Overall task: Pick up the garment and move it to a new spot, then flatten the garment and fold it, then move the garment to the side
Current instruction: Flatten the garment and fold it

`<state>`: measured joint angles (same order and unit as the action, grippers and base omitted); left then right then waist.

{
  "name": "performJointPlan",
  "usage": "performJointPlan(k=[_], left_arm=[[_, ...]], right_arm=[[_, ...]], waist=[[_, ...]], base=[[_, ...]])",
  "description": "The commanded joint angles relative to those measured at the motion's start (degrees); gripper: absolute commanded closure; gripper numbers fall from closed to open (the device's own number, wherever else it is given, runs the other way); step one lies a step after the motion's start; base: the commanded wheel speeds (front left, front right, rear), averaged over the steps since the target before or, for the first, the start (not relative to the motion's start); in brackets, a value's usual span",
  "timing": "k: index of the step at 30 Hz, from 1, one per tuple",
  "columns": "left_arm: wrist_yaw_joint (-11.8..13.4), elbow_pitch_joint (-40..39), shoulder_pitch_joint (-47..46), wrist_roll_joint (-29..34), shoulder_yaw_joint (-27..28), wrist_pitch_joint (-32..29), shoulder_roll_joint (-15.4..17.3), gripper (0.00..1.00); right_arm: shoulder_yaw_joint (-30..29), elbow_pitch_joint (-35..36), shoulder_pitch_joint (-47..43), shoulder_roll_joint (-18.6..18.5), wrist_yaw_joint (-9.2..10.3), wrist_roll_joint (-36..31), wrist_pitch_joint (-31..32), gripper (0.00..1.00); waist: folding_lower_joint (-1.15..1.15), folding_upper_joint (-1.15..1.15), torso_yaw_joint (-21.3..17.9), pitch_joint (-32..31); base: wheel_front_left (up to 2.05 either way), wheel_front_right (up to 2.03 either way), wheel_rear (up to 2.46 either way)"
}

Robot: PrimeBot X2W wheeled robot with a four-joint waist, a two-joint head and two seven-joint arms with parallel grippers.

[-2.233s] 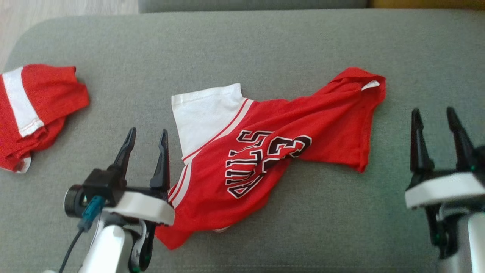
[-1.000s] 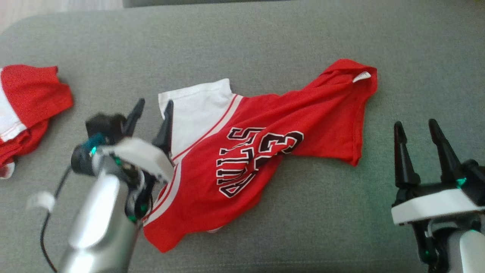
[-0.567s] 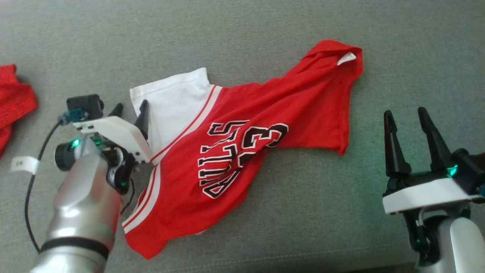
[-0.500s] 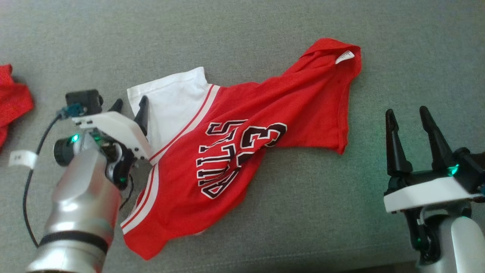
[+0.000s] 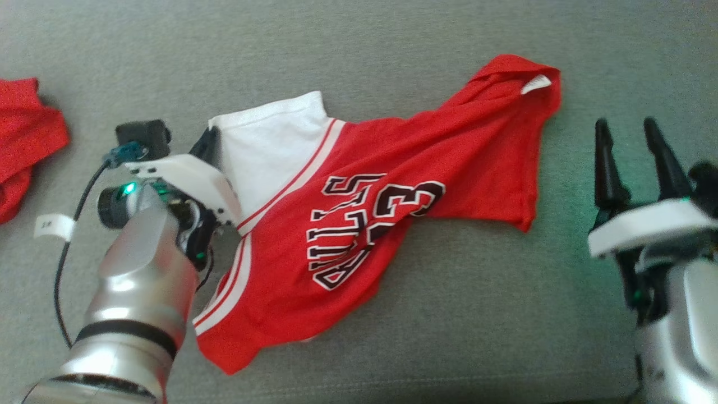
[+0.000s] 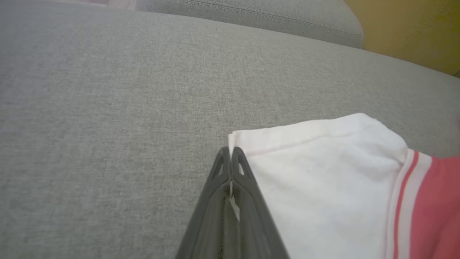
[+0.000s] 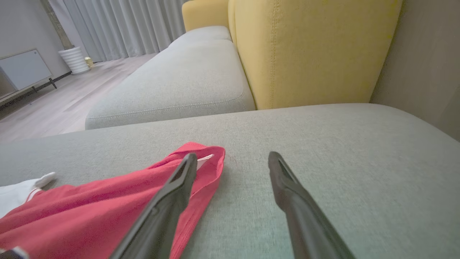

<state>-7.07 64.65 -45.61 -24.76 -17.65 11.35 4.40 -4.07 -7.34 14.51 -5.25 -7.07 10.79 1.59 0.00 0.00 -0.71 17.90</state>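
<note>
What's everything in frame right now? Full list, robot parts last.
jersey: one, red with a white sleeve and black lettering, lying crumpled mid-seat
second garment: one, red, at the head view's left edge
sofa seat: one, grey, under both garments
further cushion: one, grey, beyond the seat
backrest: one, yellow, behind the seat
curtains: pale grey, far side of the room
pot: one, white, on the floor by the curtains
floor: light wood, beside the sofa
left hand: one, dark fingers, shut on the jersey's white sleeve corner
right hand: one, dark fingers, open and empty, right of the jersey
</note>
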Motion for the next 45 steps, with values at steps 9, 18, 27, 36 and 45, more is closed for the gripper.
performJointPlan(k=[9, 18, 27, 36, 45], left_arm=[[-0.34, -1.98, -5.49, -0.27, -2.84, 2.81, -1.18, 1.00], [-0.40, -3.99, -5.98, -1.45, -5.26, 3.54, -1.46, 1.00], [1.60, -20.43, -3.55, 1.57, -0.40, 3.63, 2.04, 1.00], [2.91, -40.92, -0.16, 5.54, 6.06, 3.64, 6.39, 1.00], [3.26, -51.20, -5.67, 7.00, 6.78, 0.35, 9.44, 1.00]], right_arm=[[3.50, -20.75, 16.05, -6.22, -0.42, 2.44, 2.33, 0.00], [7.74, -32.80, 24.43, -9.00, -0.42, 4.36, 3.71, 1.00], [13.43, -28.87, 24.33, -12.18, -0.42, 11.89, 3.08, 1.00], [14.24, -12.96, 18.49, -16.67, -0.42, 26.96, 11.93, 1.00], [3.64, 3.91, 17.33, -14.41, -0.42, 42.62, 25.32, 1.00]], waist=[[0.00, 0.00, 5.68, 2.47], [0.00, 0.00, 6.53, 3.37], [0.00, 0.00, 5.92, 2.03], [0.00, 0.00, 4.68, -2.63], [0.00, 0.00, 3.49, -9.00]], base=[[0.00, 0.00, 0.00], [0.00, 0.00, 0.00], [0.00, 0.00, 0.00], [0.00, 0.00, 0.00], [0.00, 0.00, 0.00]])
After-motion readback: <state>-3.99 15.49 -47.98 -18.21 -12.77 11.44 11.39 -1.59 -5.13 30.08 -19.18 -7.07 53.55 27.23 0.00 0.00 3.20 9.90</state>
